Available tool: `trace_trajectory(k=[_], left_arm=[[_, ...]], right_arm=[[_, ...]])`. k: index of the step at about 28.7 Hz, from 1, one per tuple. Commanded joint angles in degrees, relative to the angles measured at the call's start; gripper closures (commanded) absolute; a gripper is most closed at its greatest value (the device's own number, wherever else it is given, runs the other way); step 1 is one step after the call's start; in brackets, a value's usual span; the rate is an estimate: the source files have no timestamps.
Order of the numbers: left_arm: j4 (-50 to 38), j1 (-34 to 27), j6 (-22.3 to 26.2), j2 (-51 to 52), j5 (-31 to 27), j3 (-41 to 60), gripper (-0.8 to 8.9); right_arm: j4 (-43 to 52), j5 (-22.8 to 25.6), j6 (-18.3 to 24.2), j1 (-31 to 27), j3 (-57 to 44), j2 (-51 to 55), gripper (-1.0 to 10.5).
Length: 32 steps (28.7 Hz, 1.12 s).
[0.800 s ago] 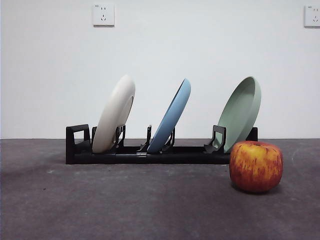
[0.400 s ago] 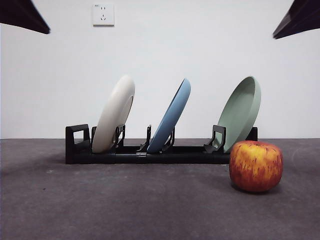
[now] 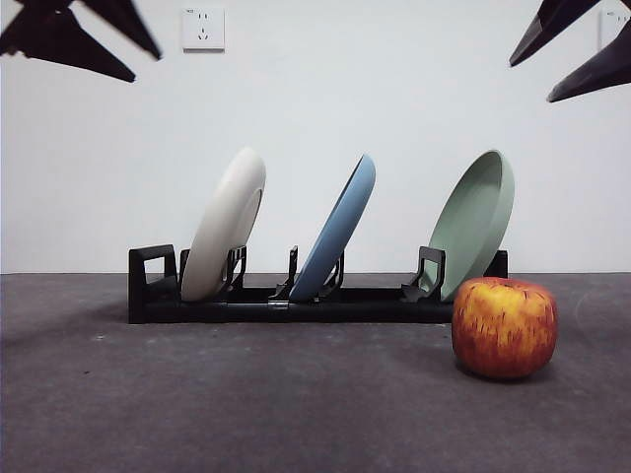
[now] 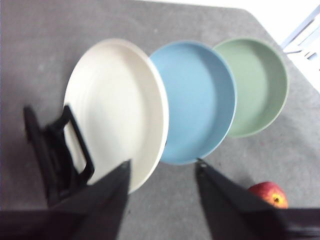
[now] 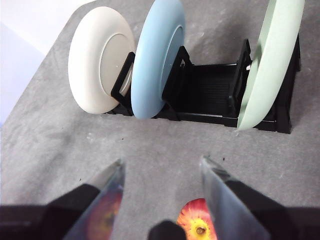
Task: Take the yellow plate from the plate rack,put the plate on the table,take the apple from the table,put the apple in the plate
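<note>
Nothing done yet. Yellow plate [image 3: 226, 225] stands in plate rack [image 3: 286, 301]; apple [image 3: 505, 327] on bench [image 3: 246, 404] beside rack. Left pincer [image 4: 162, 172] and right pincer [image 5: 162, 167] both spread, empty, above rack.

The front camera is looking level across the table [image 3: 296, 414]; both wrist cameras are looking down, sharing the plate rack [image 3: 286, 304].
</note>
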<state>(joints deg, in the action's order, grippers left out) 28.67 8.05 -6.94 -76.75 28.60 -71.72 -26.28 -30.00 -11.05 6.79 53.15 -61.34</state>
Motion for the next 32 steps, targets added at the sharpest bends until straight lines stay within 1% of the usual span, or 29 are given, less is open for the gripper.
trace_trajectory(k=[1, 9, 13, 15, 21, 24, 32], left_arm=[[-0.1, 0.9, 0.6, -2.9, 0.3, -3.2, 4.68], [2.6, 3.3, 0.4, -12.9, -0.1, -13.6, 4.68], [3.0, 4.4, -0.6, -17.8, -0.3, -16.9, 4.69], [3.0, 5.1, -0.6, -20.1, -1.6, -18.0, 4.69], [1.7, 6.4, -0.7, -24.7, -2.0, -18.3, 4.69], [1.2, 7.0, -0.6, -26.2, -4.0, -18.3, 4.69], [-2.2, 8.2, -1.0, -27.4, -4.5, -18.3, 4.73]], right_arm=[[0.0, -0.1, 0.7, 0.1, 0.4, -0.2, 6.8], [0.0, -0.1, 0.6, 0.1, 0.4, -0.2, 6.9], [0.0, -0.1, 0.6, 0.1, 0.4, -0.2, 6.9], [0.0, -0.1, 0.7, 0.1, 0.4, -0.2, 6.9], [0.0, 0.0, 0.7, 0.1, 0.4, -0.2, 6.9], [0.0, 0.1, 0.7, 0.1, 0.4, -0.2, 6.9], [0.0, 0.1, 0.7, 0.1, 0.4, -0.2, 6.9]])
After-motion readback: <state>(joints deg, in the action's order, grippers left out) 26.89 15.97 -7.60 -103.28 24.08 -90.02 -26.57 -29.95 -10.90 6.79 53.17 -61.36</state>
